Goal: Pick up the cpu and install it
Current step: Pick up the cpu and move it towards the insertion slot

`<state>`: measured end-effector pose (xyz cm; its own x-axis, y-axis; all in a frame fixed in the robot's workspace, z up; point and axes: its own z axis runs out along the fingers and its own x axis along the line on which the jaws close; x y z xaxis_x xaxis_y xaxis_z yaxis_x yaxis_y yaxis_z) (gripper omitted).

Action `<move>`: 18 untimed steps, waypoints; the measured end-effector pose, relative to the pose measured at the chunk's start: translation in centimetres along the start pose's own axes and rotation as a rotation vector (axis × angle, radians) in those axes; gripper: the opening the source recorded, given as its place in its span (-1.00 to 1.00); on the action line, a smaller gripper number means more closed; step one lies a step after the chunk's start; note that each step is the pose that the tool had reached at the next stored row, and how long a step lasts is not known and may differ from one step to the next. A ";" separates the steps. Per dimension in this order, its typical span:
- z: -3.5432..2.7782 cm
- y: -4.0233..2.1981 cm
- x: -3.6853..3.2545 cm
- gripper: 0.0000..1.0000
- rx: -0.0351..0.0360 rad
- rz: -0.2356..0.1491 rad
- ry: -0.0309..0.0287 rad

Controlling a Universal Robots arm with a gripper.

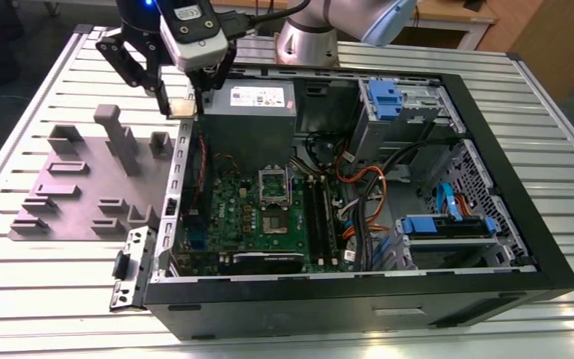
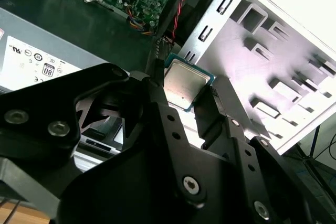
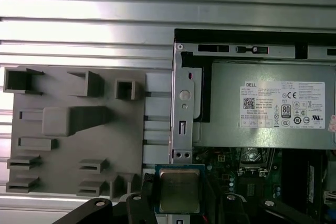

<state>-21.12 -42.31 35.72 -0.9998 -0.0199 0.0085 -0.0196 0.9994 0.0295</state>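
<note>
The cpu (image 2: 184, 82), a small flat square chip with a shiny silver top, sits clamped edge to edge between my gripper's black fingers (image 2: 210, 114). It appears again in the first wrist view as the cpu (image 3: 178, 190) and in the exterior view as the cpu (image 1: 179, 108). My gripper (image 1: 180, 105) hangs in the air above the computer case's wall on the exterior view's left, beside the grey power supply (image 1: 247, 101). Well inside the case lies the green motherboard (image 1: 242, 217) with its silver socket frame (image 1: 272, 181), at a distance from the chip.
The open black computer case (image 1: 511, 187) lies on a slatted metal table (image 1: 57, 284). A grey holder block (image 1: 87, 179) with raised posts and slots stands on the exterior view's left of the case. Cables (image 1: 362, 187) and blue drive brackets (image 1: 447, 224) fill the case's other side.
</note>
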 end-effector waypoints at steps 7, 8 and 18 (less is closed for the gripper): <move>0.00 -0.01 -0.48 -0.05 0.0000 0.000 0.0000; 0.00 -0.02 -0.53 -0.05 0.0000 0.000 0.0000; -0.01 -0.02 -1.04 -0.05 0.0001 0.000 0.0000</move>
<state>-20.08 -42.31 35.73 -0.9998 -0.0197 0.0085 -0.0195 0.9994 0.0294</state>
